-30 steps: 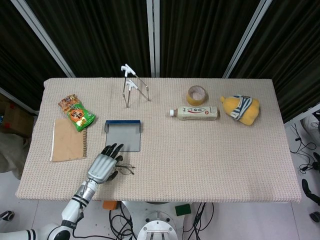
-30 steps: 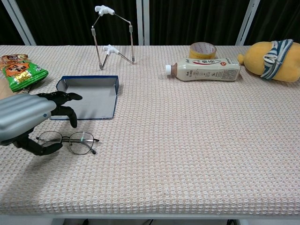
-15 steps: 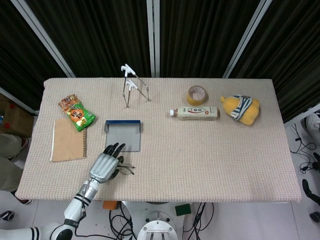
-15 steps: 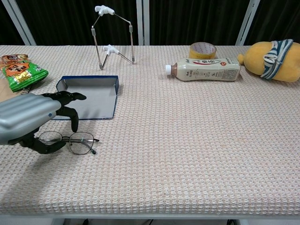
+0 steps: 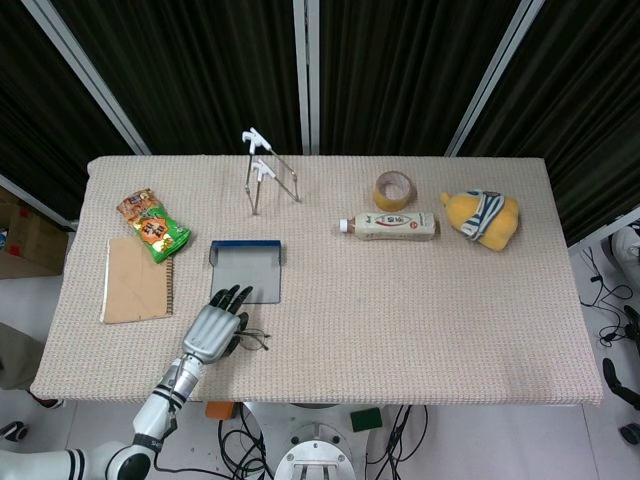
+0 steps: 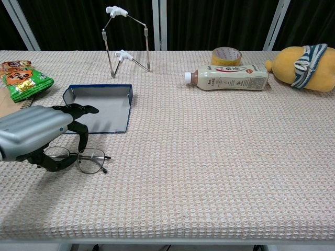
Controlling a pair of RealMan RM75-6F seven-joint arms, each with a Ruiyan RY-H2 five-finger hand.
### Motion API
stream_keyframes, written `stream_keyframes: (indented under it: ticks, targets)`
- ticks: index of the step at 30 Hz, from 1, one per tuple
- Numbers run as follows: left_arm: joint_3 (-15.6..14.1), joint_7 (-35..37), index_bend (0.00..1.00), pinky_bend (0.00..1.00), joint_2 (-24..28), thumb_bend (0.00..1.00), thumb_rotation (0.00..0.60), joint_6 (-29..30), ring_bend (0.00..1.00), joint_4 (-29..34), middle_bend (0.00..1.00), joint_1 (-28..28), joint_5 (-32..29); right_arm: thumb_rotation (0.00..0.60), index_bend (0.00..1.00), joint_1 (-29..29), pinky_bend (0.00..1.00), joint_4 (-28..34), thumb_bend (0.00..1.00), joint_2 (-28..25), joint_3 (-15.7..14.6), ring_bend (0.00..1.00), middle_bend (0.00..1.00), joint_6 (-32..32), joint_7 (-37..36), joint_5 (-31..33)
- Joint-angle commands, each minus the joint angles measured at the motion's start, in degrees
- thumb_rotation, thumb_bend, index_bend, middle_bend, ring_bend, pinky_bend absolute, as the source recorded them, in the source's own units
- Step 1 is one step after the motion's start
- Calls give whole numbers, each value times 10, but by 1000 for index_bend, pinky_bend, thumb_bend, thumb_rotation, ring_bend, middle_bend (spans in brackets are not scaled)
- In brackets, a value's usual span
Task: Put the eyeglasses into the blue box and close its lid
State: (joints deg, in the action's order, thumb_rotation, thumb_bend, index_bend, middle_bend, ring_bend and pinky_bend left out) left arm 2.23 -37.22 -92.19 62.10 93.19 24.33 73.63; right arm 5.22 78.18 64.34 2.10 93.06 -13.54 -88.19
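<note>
The thin-framed eyeglasses (image 5: pixel 254 341) (image 6: pixel 90 159) lie flat on the woven mat near the front left edge. My left hand (image 5: pixel 212 330) (image 6: pixel 35 133) hovers over their left lens, fingers apart and reaching toward the box, thumb curled low beside the frame. It covers part of the left lens and does not hold the eyeglasses. The blue box (image 5: pixel 247 272) (image 6: pixel 100 110) lies open with its grey inside showing, just beyond the hand. My right hand does not show in either view.
A green snack bag (image 5: pixel 153 226) and a brown notebook (image 5: pixel 137 280) lie left of the box. Behind it stands a metal wire stand (image 5: pixel 265 175). A tape roll (image 5: pixel 393 190), a lying bottle (image 5: pixel 392 225) and a yellow plush toy (image 5: pixel 482 218) are at the back right.
My left hand has shifted slightly right and lower over the eyeglasses, and its thumb has curled closer to the left lens. The eyeglasses and box have not moved.
</note>
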Motion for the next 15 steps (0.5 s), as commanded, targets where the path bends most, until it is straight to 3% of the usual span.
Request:
stream_keyframes:
  ticks: [1,15]
  targets:
    - [-1,-1,510,139,-1,376,600,-2,0,-2,40,3,-5,600,0,0,0,-2,432,1,0,0,0,-1,-1,1]
    - [-4,8,587,139,-2,429,600,9,0,-7,53,12,-7,600,0,0,0,-8,432,3,-1,0,0,-4,-3,3]
